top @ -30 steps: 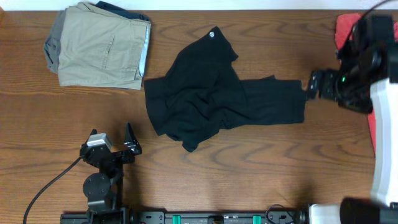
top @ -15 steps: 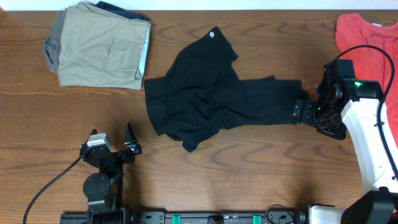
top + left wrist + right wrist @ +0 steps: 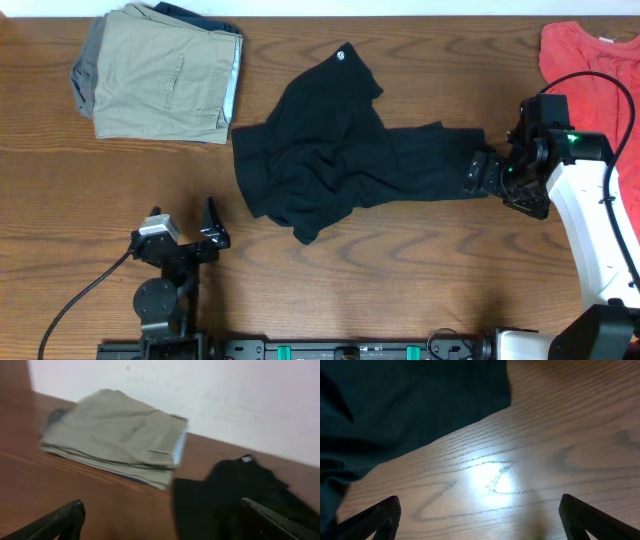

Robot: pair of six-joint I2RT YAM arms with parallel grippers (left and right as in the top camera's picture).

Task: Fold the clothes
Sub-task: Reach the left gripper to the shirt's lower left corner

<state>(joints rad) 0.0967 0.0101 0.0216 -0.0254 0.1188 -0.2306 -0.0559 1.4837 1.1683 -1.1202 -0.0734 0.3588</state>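
Now the right gripper point(image 3: 479, 175) gapes wide over bare table point(image 3: 530, 460), with the clothes point(image 3: 340, 150) just ahead of its jaws. The left gripper point(image 3: 182, 225), equally spread, has them well ahead, rightward.

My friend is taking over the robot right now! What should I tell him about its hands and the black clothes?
The left fingers are open and empty, near the front left of the table, away from the cloth.
The right fingers are open and grip nothing, at the right end of the long leg.
The black clothes lie rumpled mid-table, one leg stretched right.
Done: no fold yet.
Left: spread it flat, then fold it.
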